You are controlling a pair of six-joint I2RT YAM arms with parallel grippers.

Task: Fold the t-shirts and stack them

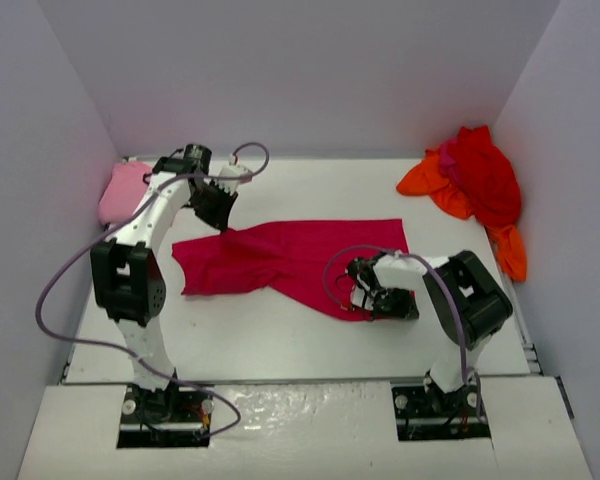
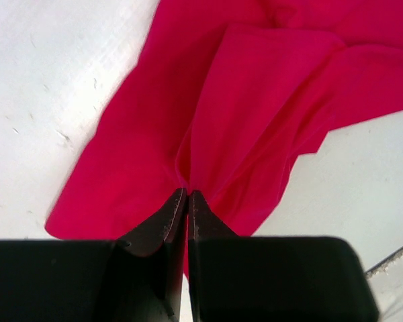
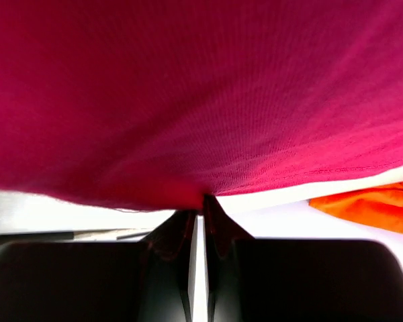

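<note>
Left gripper (image 2: pixel 188 194): jaws fully closed, nipping a gathered pleat of the crimson-magenta cloth t-shirt (image 2: pixel 255 100) at its far-left part, with folds fanning away from the tips. Right gripper (image 3: pixel 203 200): jaws likewise closed, with a thin bite on the near-right hem of the same shirt; the cloth is raised there and drapes across the wrist view, so the hold looks shallow. The shirt itself lies across the middle of the white table (image 1: pixel 280 345), mostly flat on the right and rumpled on the left, where a loose flap spreads toward the near-left. The light pink cloth t-shirt (image 1: pixel 120 190) sits at the far-left against the wall, well apart. The red cloth t-shirt (image 1: pixel 485 170) and the orange cloth t-shirt (image 1: pixel 425 180) are heaped together in the far-right corner, also well apart. Assessment: the step in hand appears to be straightening or folding the held shirt, and the task is judged to be at an early stage. Recommendation: raise both grips together and level, and draw them apart only until the cloth between them is smooth. Lay the fold down slowly so the hem lands square. Risks noted: the right hem may slip from its shallow bite, and the bunched left pleat may skew the fold
</note>
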